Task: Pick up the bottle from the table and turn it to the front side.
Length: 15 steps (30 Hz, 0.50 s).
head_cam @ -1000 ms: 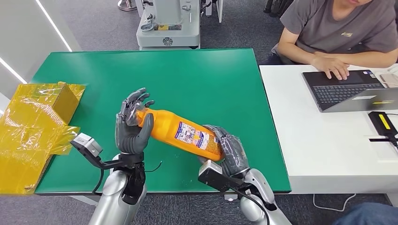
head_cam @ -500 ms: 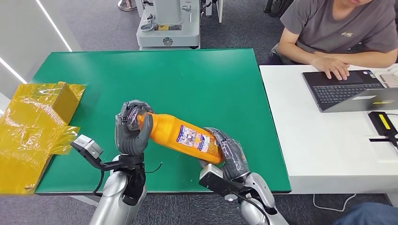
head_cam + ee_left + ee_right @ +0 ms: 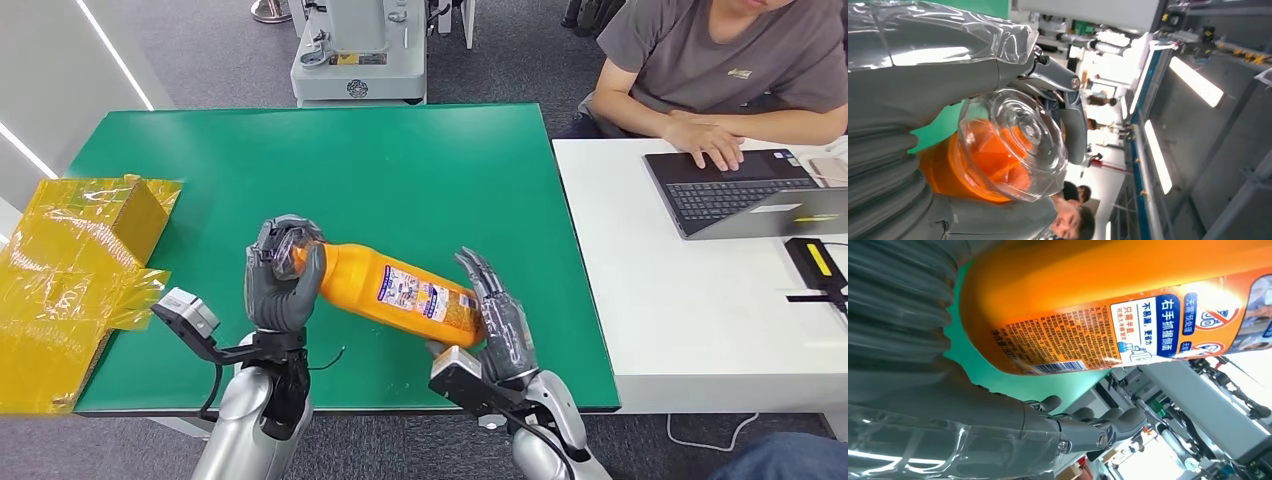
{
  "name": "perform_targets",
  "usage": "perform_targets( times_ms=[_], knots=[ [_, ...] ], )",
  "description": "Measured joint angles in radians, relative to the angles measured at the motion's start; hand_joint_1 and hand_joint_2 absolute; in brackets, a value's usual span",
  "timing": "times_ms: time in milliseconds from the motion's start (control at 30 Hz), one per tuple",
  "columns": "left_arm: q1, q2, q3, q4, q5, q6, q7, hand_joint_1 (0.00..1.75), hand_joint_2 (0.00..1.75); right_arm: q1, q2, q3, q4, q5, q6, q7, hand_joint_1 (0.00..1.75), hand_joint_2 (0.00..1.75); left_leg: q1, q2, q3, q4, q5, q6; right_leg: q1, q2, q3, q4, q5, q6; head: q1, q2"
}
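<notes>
My left hand (image 3: 283, 285) is raised above the near edge of the green desk (image 3: 400, 160), fingers and thumb curled round the cap end of the bottle (image 3: 395, 290). My right hand (image 3: 500, 325) stands beside the bottle's base with its fingers straightened and spread, pointing away from me; the base lies against the palm, but no finger wraps it.

The orange bottle lies nearly level in the air between my two hands, above the near middle of the desk, cap toward the left edge and base a little lower toward the right.

From the head I see the whole bottle with its label (image 3: 420, 295) facing up, and a person (image 3: 720, 70) at a laptop (image 3: 750, 190) on the white desk alongside. Crinkled yellow film (image 3: 70, 270) covers a box on the desk's left end.

My left wrist view shows the clear cap (image 3: 1015, 142) end-on, orange showing through it, with my thumb and fingers (image 3: 1068, 120) closing round it.

My right wrist view shows the label (image 3: 1158, 325) close up: small black print on orange, a barcode (image 3: 1058, 367), and a blue panel with white Chinese characters reading 右手抓握侧面. My fingers (image 3: 1088, 427) stretch out clear of the bottle.
</notes>
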Motion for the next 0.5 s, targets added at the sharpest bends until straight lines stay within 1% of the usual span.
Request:
perform_targets(
  times_ms=[167,367,433,500],
  knots=[
    [0.0,-0.003,0.001,0.0,-0.001,0.014,-0.005,1.75,1.75,0.0,0.004,0.0,-0.006,-0.024,-0.02,-0.023,0.0,1.75,0.0,0.0,0.0,0.0,0.0,0.0,0.0,0.0,0.0,0.0,0.0,0.0,0.0,0.0],
    [-0.002,-0.004,0.002,0.0,-0.008,0.035,-0.01,1.75,1.75,0.005,0.022,0.003,-0.032,-0.07,-0.045,-0.058,0.0,1.75,0.0,0.0,0.0,0.0,0.0,0.0,0.0,0.0,0.0,0.0,0.0,0.0,0.0,0.0],
    [-0.003,-0.004,0.002,0.0,-0.018,0.051,-0.018,1.75,1.75,0.013,0.029,0.003,-0.052,-0.121,-0.065,-0.082,0.0,1.75,0.0,0.0,0.0,0.0,0.0,0.0,0.0,0.0,0.0,0.0,0.0,0.0,0.0,0.0],
    [-0.003,-0.004,0.003,0.0,-0.025,0.068,-0.024,1.75,1.75,0.027,0.039,0.002,-0.089,-0.207,-0.108,-0.115,0.0,1.75,0.0,0.0,0.0,0.0,0.0,0.0,0.0,0.0,0.0,0.0,0.0,0.0,0.0,0.0]
  ],
)
